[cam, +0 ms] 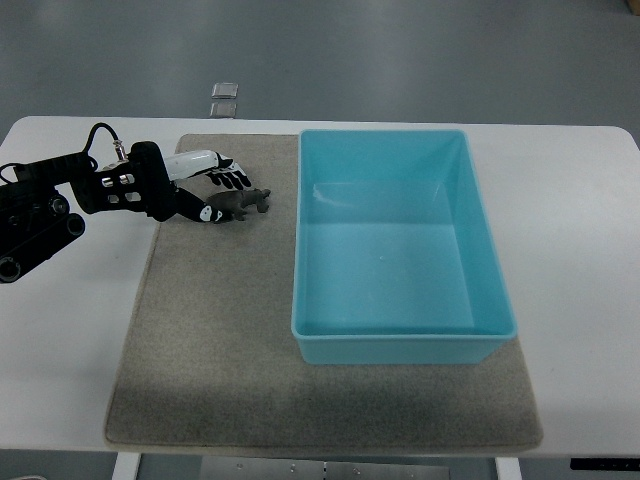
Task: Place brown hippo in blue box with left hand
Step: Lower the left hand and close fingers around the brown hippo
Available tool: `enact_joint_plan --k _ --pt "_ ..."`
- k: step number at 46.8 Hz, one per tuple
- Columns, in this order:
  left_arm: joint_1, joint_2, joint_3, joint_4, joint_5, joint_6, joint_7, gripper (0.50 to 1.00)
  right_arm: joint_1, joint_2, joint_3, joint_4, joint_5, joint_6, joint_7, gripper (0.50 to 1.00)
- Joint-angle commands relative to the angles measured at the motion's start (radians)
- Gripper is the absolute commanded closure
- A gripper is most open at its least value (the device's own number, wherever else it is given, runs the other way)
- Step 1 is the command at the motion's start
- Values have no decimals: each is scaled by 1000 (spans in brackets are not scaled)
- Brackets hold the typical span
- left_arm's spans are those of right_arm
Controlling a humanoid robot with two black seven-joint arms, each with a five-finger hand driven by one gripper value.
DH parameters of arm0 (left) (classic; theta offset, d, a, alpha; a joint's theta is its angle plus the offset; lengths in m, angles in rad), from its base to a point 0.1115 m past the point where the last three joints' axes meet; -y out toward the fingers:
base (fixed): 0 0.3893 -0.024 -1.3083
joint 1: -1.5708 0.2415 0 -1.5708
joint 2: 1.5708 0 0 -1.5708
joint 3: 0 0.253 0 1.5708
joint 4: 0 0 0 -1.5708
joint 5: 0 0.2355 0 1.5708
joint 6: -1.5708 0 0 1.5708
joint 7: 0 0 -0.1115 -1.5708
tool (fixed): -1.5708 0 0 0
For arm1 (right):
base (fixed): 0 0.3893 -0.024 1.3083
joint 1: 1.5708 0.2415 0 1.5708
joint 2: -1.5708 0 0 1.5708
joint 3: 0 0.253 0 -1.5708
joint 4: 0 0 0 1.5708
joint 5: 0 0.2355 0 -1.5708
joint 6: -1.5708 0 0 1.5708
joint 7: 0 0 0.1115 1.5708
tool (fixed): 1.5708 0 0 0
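Observation:
The brown hippo (246, 203) is a small dark toy lying on the grey mat (220, 340), just left of the blue box (400, 345). My left hand (226, 198) reaches in from the left edge and sits right beside the hippo's left end. Its fingers (234, 180) are stretched out above the toy and the thumb lies below it; they are spread, not closed around it. I cannot tell whether they touch the toy. The blue box is an open, empty rectangular bin on the right part of the mat. The right arm does not show.
The mat lies on a white table (570, 250). Two small clear pieces (224, 98) lie on the floor beyond the table's far edge. The left arm's black forearm and cables (50, 205) cross the table's left side.

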Motion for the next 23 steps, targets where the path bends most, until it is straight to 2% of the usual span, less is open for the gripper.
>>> enact_joint_plan --k 1,10,23 --pt "0 0 1 1 0 0 0 806 1 0 0 0 0 0 0 564" --pt "-2 2 1 1 0 0 0 836 0 0 0 0 0 0 0 564" --pt "-2 2 1 0 0 -2 21 954 0 0 0 0 0 0 0 564"
